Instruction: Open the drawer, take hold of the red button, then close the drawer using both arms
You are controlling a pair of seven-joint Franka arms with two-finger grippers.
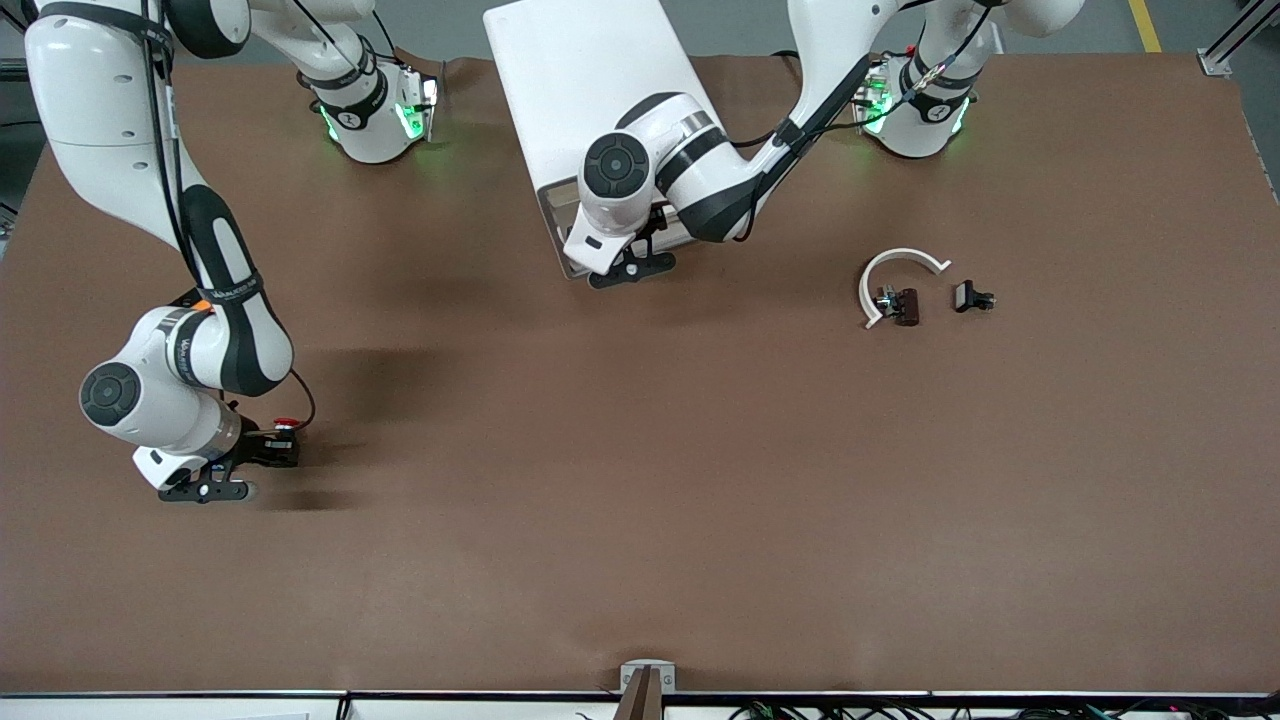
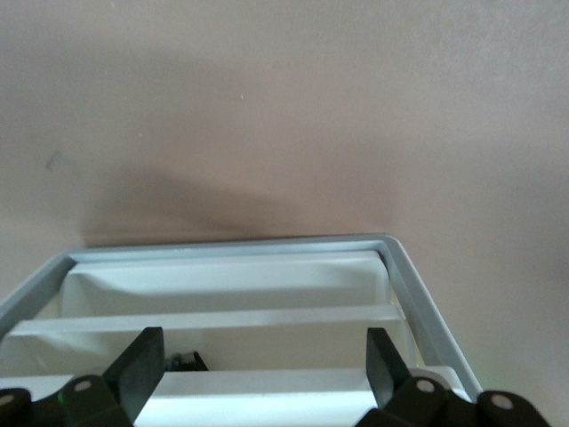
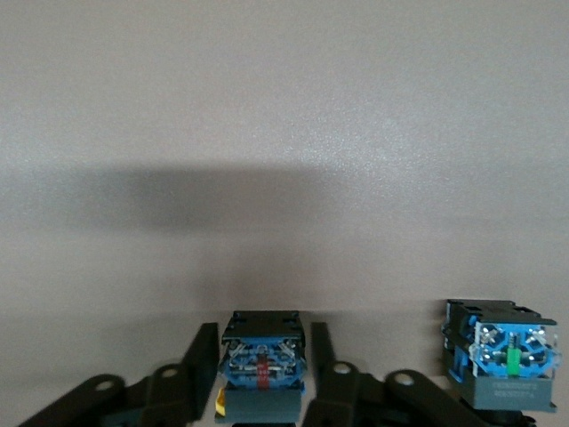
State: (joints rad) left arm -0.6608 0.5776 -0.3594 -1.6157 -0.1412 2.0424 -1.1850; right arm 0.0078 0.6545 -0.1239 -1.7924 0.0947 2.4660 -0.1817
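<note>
Evidently the step in hand was setting the button down and then shutting the drawer.

From the front view, the right claw (image 1: 278,450) sat low on the counter (image 1: 640,520) toward the right arm's end. The button (image 1: 285,424) showed its red cap just beside the claw's tip. The left claw (image 1: 632,262) hung at the front of the drawer (image 1: 556,232), which stood pulled out of the white cabinet (image 1: 585,90). A white arc (image 1: 897,272) and two small dark parts lay well apart from both claws. Grey floor with a yellow line ran along the counter's edge by the bases.

In the left wrist view, the left claw (image 2: 262,347) was spread wide over the open drawer (image 2: 231,267), with its pale dividers just below. To close it well, I judged a square push on the front was called for, so the drawer would not skew.

In the right wrist view, a blue block (image 3: 263,363) sat within the right claw (image 3: 264,342), and a second block (image 3: 502,354) stood just beside it. Whether the claw pinched the block or had let go, I could not tell, nor which block carried the red cap. A straight lift away would avoid tipping either one. The brown surface was flat and matte, so little should slide.
</note>
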